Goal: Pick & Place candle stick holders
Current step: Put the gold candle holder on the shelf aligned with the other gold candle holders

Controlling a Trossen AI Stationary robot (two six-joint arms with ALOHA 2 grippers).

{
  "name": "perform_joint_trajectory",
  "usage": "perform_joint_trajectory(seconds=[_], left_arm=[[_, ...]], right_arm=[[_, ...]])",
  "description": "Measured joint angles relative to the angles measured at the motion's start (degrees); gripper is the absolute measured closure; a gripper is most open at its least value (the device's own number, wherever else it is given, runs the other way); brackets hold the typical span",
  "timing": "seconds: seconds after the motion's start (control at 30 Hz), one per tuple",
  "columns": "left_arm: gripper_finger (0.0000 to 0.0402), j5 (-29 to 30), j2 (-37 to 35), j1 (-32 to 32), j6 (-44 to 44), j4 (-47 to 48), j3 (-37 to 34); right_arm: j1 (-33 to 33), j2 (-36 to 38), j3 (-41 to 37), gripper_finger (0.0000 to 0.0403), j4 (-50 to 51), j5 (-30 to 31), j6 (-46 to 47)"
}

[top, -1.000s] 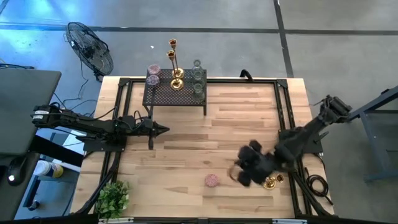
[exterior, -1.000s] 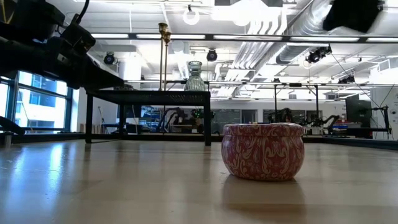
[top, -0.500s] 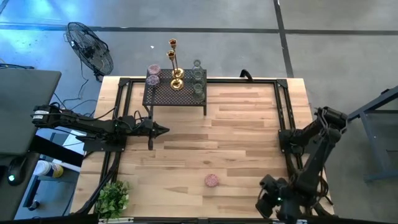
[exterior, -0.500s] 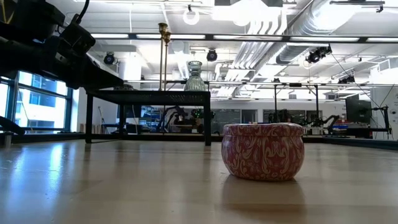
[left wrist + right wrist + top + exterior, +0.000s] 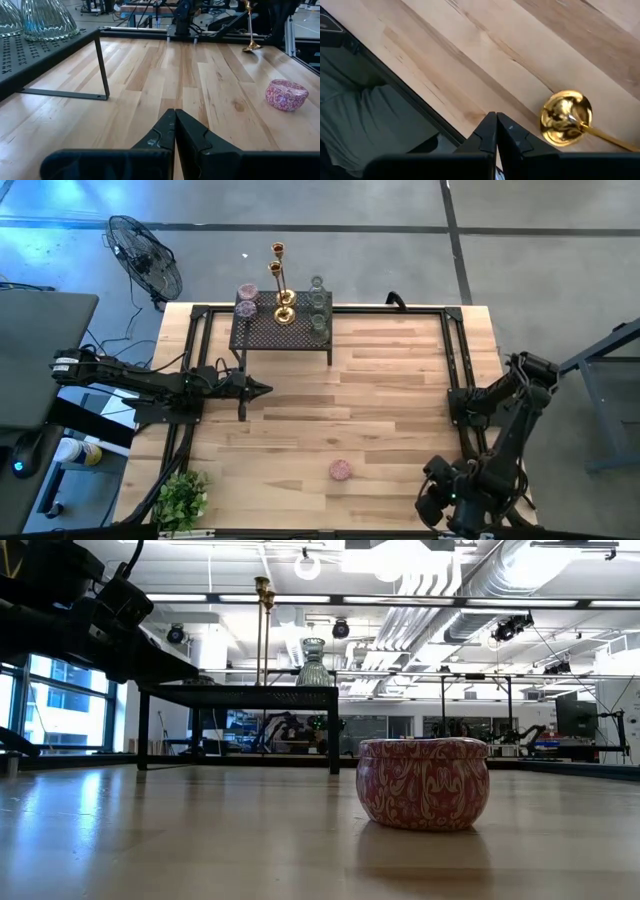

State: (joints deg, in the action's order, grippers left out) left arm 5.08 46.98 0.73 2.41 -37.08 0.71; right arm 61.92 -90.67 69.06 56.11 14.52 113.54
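A tall gold candlestick (image 5: 566, 116) stands on its round base on the table near the near right corner. It also shows far off in the left wrist view (image 5: 248, 30). My right gripper (image 5: 496, 125) is shut and empty above the table, beside that base and apart from it; in the high view my right arm (image 5: 445, 498) covers the candlestick. A pink round holder (image 5: 342, 470) sits on the table near the near edge. Two tall gold candlesticks (image 5: 279, 280), pink holders (image 5: 247, 300) and glass holders (image 5: 318, 305) stand on the black mesh rack (image 5: 282, 332). My left gripper (image 5: 262, 389) is shut and empty at the left.
The black mesh rack stands on legs at the table's far side. A leafy green plant (image 5: 181, 498) is at the near left corner. Black frame rails (image 5: 455, 370) run along the table's left and right sides. Bare wood lies between the rack and the pink holder.
My right arm has swung from over the table right of the pink holder toward the near right corner. It now covers the gold candlestick in the high view and has left the top of the low view. The pink holder has not moved.
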Motion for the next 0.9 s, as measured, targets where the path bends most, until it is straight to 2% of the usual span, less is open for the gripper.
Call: perform_joint_trajectory(seconds=[0.57,0.9], left_arm=[[0.0399,0.02,0.0,0.0,0.44,0.04,0.0],[0.0399,0.02,0.02,0.0,0.7,0.07,0.0]], right_arm=[[-1.18,1.21,0.0,0.0402,-8.6,-6.64,-0.78],[-1.21,3.83,-0.02,0.0403,-14.27,-5.1,-4.08]])
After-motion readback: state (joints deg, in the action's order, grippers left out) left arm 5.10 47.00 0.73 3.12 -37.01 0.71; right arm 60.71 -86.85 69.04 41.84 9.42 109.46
